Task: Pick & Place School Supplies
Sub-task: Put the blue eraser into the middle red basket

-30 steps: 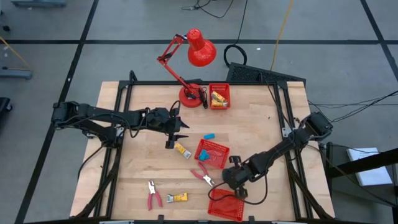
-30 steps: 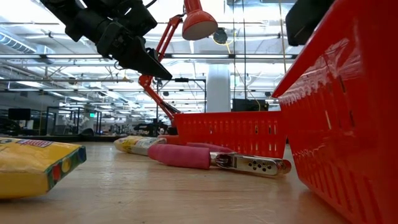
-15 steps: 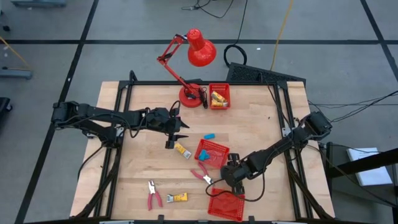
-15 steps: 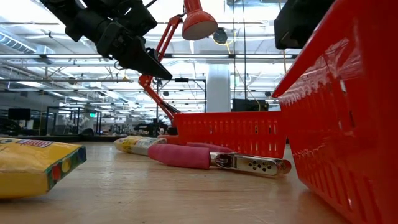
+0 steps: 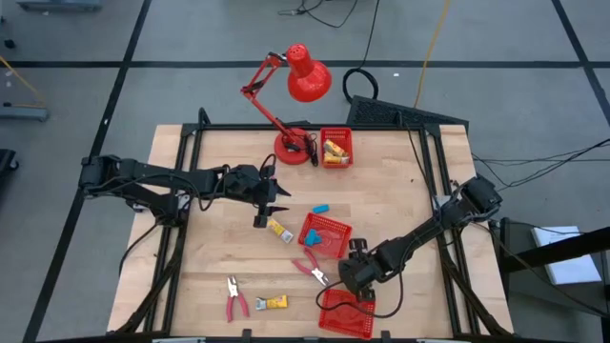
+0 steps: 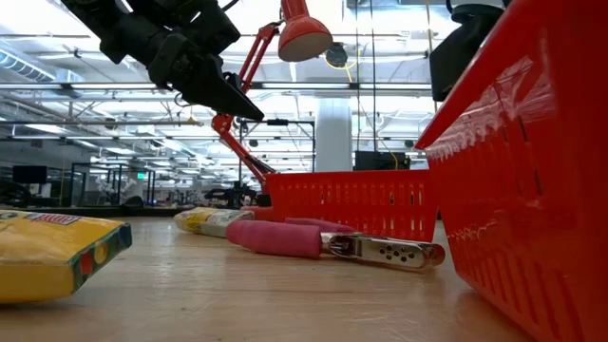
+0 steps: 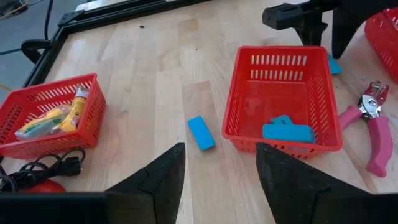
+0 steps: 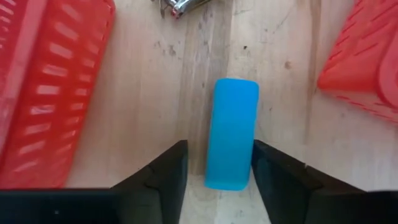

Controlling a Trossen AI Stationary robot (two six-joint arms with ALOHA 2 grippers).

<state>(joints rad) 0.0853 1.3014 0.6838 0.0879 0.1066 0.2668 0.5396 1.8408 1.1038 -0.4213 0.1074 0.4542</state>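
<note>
I have the right end effector [image 5: 354, 276] low over the surface [image 5: 400, 200], between the middle basket [image 5: 325, 233] and the near-edge basket [image 5: 345, 311], and its fingers [image 8: 163, 174] stand apart with nothing held; the blue eraser [image 8: 231, 132] lies flat on the wood directly ahead of them, its near end just reaching into the gap, its long axis running straight out along my line of approach, so I judge a short push forward and a close across its narrow width should take it. The right arm is clearly the nearer one for this piece. From above I cannot make this eraser out, as the arm covers it; the right wrist view shows it clearly, the left one only part of it. The left end effector [image 5: 276, 197] hovers over the middle of the surface, open and empty, and its camera shows me what the overhead hardly resolves: a second blue eraser [image 7: 201, 132] lying loose just beside the middle basket, more blue blocks [image 7: 287, 130] inside that basket, and the pink-handled pliers [image 7: 373, 124] off to its far side
</note>
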